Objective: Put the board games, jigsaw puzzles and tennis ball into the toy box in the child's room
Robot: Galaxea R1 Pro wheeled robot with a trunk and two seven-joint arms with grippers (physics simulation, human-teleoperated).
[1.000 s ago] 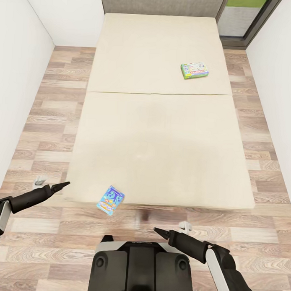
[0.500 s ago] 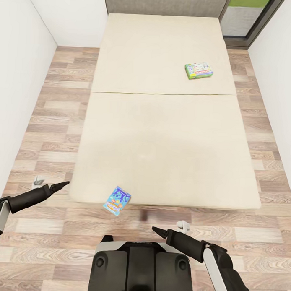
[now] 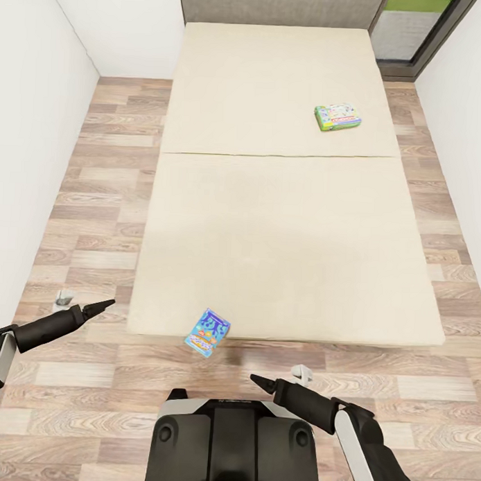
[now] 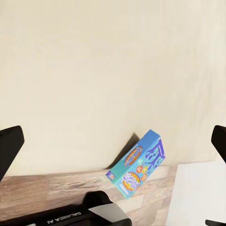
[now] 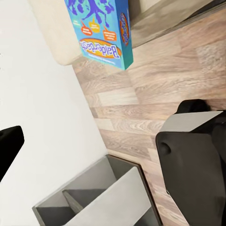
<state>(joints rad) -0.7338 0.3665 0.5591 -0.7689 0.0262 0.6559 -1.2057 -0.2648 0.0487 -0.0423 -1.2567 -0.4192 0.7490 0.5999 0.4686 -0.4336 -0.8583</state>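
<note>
A blue board game lies tilted at the bed's near edge, overhanging the floor; it also appears in the left wrist view and the right wrist view. A green board game rests flat on the far right part of the bed. My left gripper hovers over the floor left of the bed's near corner, open, its fingers spread wide with nothing between them. My right gripper hangs low before the bed, right of the blue box, open and empty.
White walls close in both sides of the room, leaving strips of wooden floor beside the bed. A dark-framed doorway stands at the far right. My base fills the bottom. A grey shelf unit stands by the wall.
The whole picture has slid to the right, so the camera moved; bed and both games keep their places relative to each other. Both arms hold the same pose.
</note>
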